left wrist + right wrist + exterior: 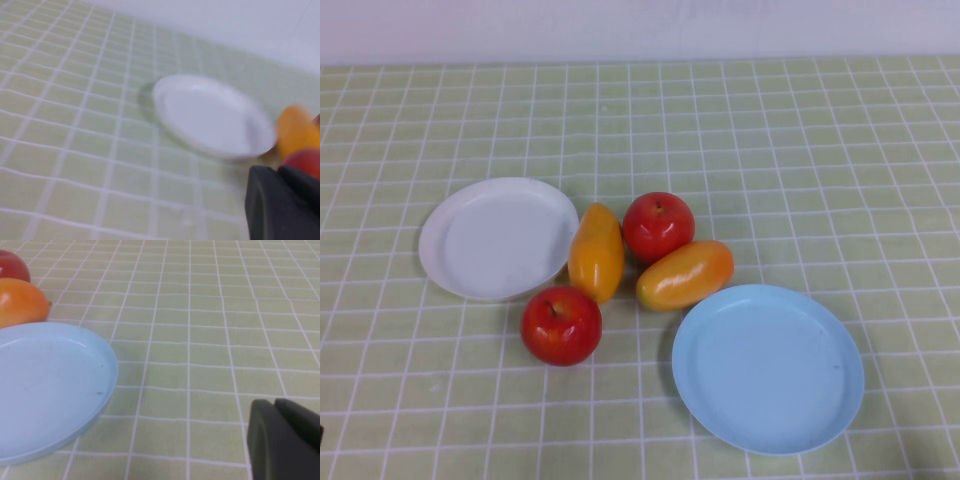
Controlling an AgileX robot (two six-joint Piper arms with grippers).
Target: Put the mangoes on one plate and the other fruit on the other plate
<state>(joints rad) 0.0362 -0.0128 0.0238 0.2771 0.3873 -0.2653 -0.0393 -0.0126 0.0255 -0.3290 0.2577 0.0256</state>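
Two yellow-orange mangoes (597, 252) (685, 274) and two red apples (658, 226) (561, 325) lie clustered on the tablecloth between the plates. The white plate (498, 238) at the left holds nothing, and so does the light blue plate (767, 368) at the front right. Neither gripper shows in the high view. In the left wrist view, my left gripper (277, 172) is shut on nothing, near the white plate (210, 115), a mango (295, 132) and an apple (305, 160). My right gripper (274, 402) is also shut on nothing, beside the blue plate (45, 385).
A green checked tablecloth (820, 150) covers the whole table, with a pale wall along the far edge. In the right wrist view, one mango (20, 302) and an apple (12, 267) lie beyond the blue plate.
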